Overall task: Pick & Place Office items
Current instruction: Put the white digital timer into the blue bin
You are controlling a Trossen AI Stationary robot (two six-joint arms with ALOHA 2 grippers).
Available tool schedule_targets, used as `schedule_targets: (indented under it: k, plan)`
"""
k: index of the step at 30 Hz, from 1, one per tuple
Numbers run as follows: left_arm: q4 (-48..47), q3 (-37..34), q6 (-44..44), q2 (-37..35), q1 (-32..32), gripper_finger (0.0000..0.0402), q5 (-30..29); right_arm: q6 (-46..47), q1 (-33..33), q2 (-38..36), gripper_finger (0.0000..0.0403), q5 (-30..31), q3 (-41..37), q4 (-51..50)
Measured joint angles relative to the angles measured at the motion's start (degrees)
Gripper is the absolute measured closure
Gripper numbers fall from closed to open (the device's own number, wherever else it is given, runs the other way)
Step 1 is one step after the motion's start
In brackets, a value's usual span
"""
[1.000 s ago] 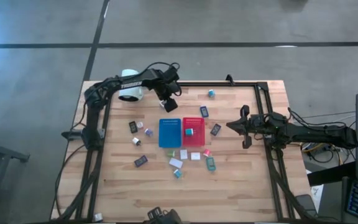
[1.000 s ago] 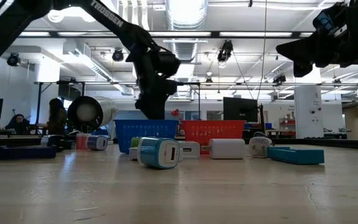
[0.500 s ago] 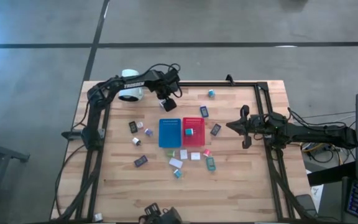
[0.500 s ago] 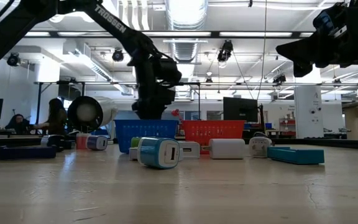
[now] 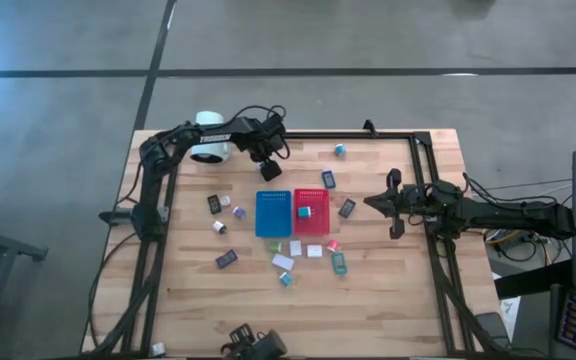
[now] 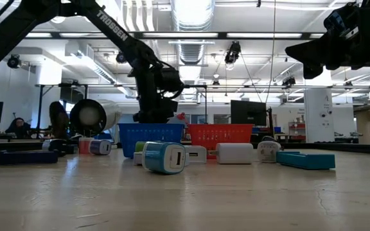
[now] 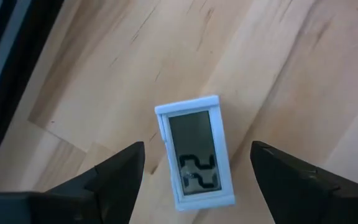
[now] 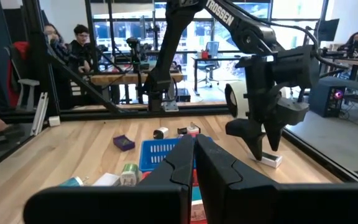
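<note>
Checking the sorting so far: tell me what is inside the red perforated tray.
In the high view, the red perforated plastic tray holds one small teal-and-white block near the middle of its left side. The rest of its floor looks bare. In the low view its wall hides the contents.

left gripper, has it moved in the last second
Yes. In the low view the left gripper has come down toward the table.

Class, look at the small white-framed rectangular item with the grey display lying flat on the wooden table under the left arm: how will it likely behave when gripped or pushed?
The small white-framed rectangular item looks rigid, so probably won't flex. Lying flat, it should slide rather than roll. Its smooth frame might slip between the open left gripper.
</note>
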Motion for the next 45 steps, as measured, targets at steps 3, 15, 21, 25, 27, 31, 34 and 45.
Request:
schedule_targets:
  k: [3,15,21,25,27,31,34,45]
  plan:
    - [0.9,-1.3,0.5,0.0,0.2,0.0101,0.0,0.0,0.0,0.0,0.0390,0.1,0.0,0.1]
    - [5.2,-5.1,3.1,-0.4,0.3,0.0120,0.3,-0.2,0.0,0.0,0.0390,0.3,0.0,0.3]
    - [5.7,-5.6,4.7,-0.4,0.2,0.0205,1.1,-0.2,0.0,0.1,0.0390,0.4,0.0,0.3]
    - [6.0,-5.2,7.0,-0.4,0.2,0.0266,0.2,-0.2,0.0,0.1,0.0390,0.4,0.0,0.3]
    - [6.1,-5.0,7.9,-0.3,0.2,0.0266,0.2,-0.2,0.0,0.1,0.0390,0.4,0.0,0.3]
    - [5.9,-4.7,8.5,-0.6,0.3,0.0266,0.0,-0.2,0.0,0.1,0.0390,0.4,0.0,0.3]
    - [5.7,-4.9,8.9,-2.1,0.3,0.0266,0.0,-0.2,0.0,0.0,0.0390,0.4,0.0,0.2]
    - [3.7,-5.0,8.2,-22.6,-0.7,0.0266,5.0,-0.2,0.0,0.0,0.0390,0.4,0.0,0.2]
